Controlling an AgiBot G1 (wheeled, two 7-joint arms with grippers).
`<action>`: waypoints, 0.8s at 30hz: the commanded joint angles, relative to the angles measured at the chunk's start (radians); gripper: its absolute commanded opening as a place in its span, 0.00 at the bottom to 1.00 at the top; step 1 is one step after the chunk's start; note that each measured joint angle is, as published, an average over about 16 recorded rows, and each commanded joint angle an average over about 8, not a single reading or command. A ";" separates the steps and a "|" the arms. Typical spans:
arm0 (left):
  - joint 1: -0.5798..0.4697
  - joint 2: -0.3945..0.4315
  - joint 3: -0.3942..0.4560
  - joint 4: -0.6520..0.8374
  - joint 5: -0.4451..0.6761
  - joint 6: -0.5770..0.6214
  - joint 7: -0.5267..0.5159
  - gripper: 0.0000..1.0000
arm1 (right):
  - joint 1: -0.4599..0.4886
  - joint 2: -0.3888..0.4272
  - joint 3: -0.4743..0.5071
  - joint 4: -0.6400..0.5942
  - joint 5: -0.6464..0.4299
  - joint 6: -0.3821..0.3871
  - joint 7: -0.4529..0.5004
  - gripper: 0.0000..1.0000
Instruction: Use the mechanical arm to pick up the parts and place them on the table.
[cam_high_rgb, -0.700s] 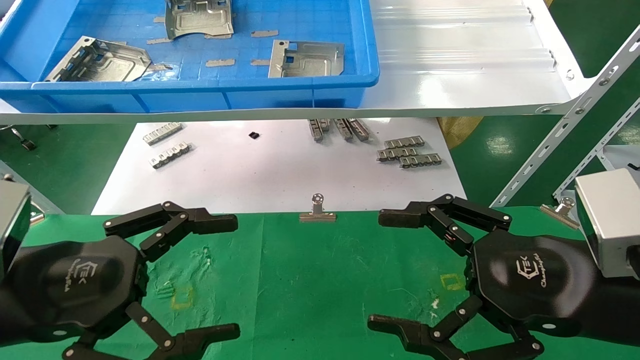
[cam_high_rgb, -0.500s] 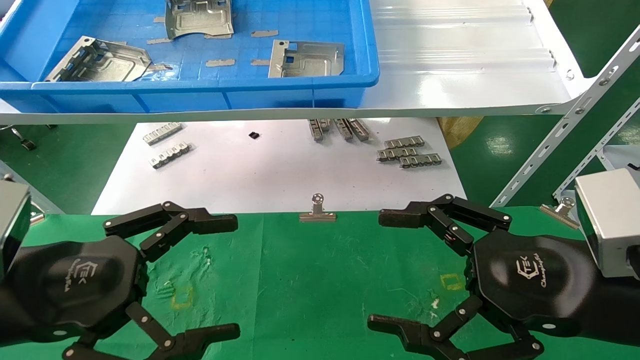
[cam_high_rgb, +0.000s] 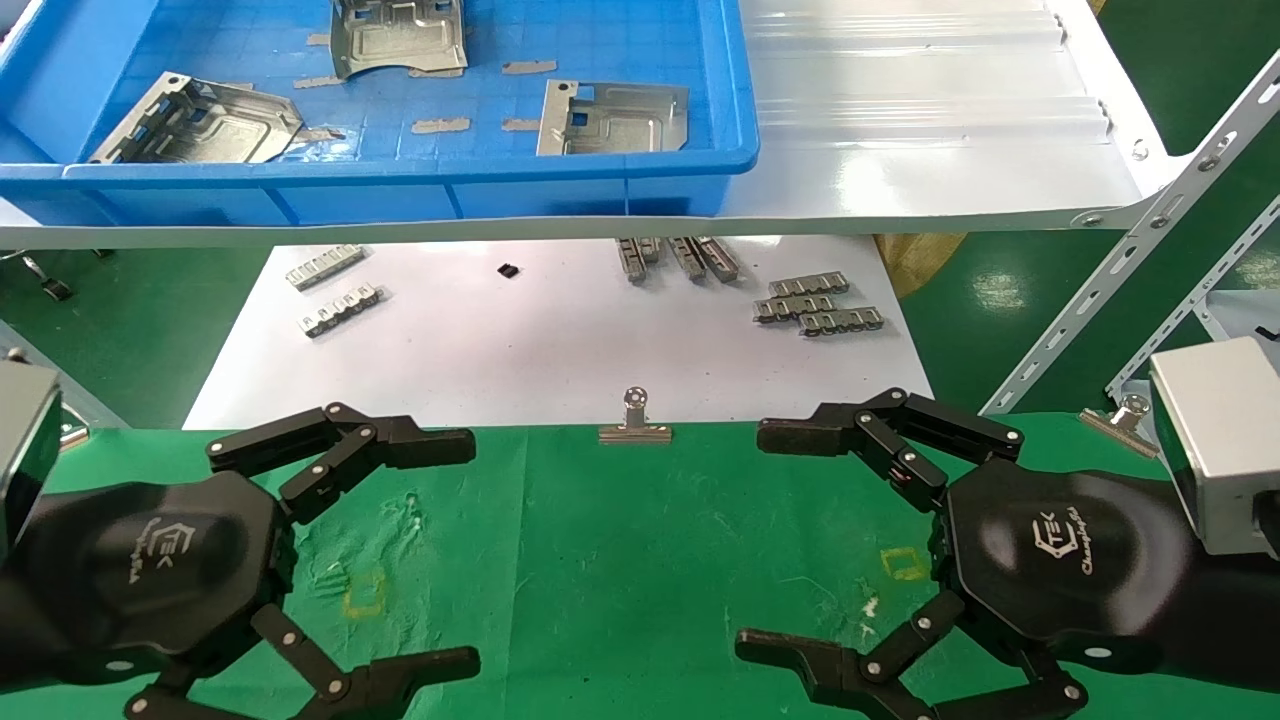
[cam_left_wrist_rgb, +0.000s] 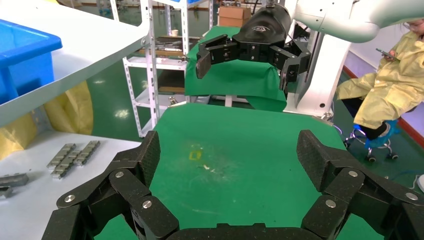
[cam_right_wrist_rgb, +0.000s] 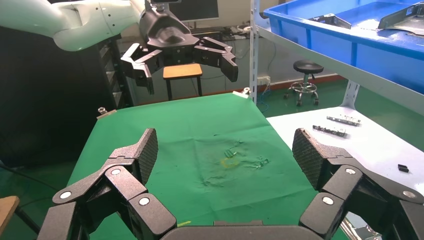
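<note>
Three shiny grey metal parts lie flat inside a big blue plastic bin on the white shelf. Each part is thin, nearly square and bumpy with pressed lines. Two black robot hands hang over the green cloth table, well apart from the bin. Both have a six-sided palm and bendy fingers with small silver pins. The left gripper is spread wide and holds nothing. The right gripper is spread wide too, and it is empty as well. Two faded yellow squares mark the wrinkly cloth. One silver clip pinches the middle of its far edge. Small ridged metal strips lie in a few little groups on the smooth white sheet below the shelf.
</note>
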 joint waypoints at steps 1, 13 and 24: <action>0.000 0.000 0.000 0.000 0.000 0.000 0.000 1.00 | 0.000 0.000 0.000 0.000 0.000 0.000 0.000 1.00; 0.000 0.000 0.000 0.000 0.000 0.000 0.000 1.00 | 0.000 0.000 0.000 0.000 0.000 0.000 0.000 1.00; 0.000 0.000 0.000 0.000 0.000 0.000 0.000 1.00 | 0.000 0.000 0.000 0.000 0.000 0.000 0.000 0.00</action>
